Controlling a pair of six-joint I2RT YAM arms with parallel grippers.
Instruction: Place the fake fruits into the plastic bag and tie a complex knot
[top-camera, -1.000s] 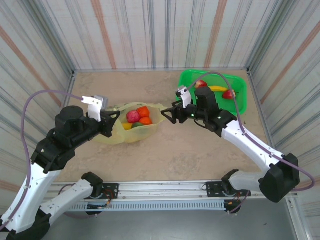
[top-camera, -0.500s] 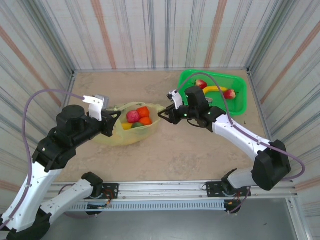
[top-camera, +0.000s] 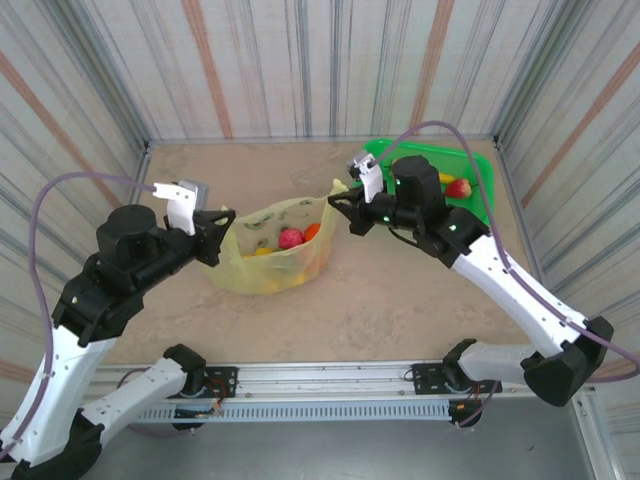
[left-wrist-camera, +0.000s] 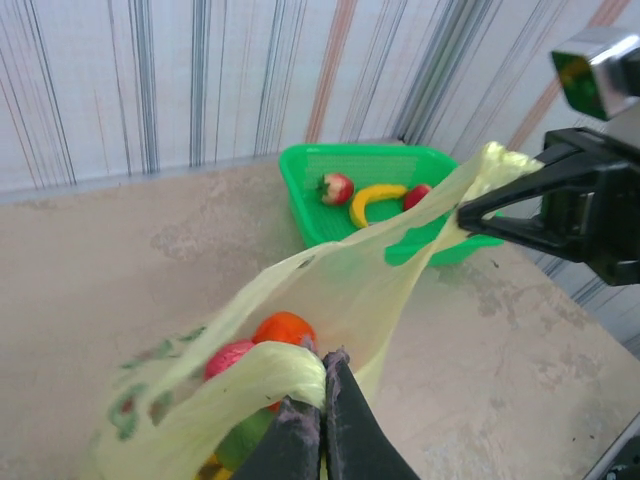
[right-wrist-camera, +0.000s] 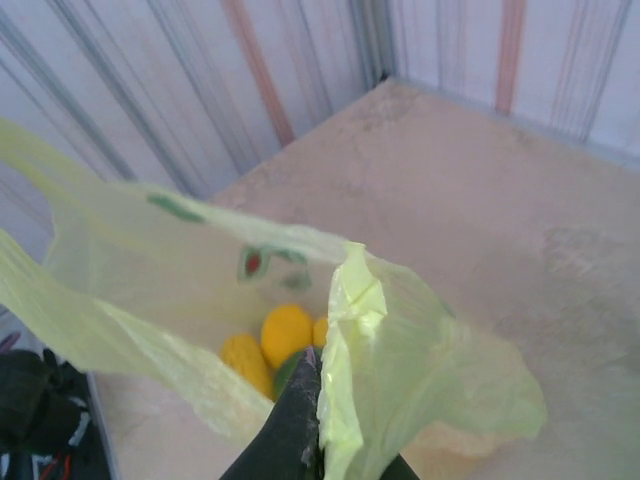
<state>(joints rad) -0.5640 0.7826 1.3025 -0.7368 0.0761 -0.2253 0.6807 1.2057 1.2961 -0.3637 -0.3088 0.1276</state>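
The left gripper (top-camera: 214, 219) and right gripper (top-camera: 336, 201) pinch opposite top ends of the bag (top-camera: 270, 262), stretching it upright mid-table to hold the mouth open. Some fruits (top-camera: 291, 237) sit inside; others lie in the basket (top-camera: 480, 207) at the far right corner.
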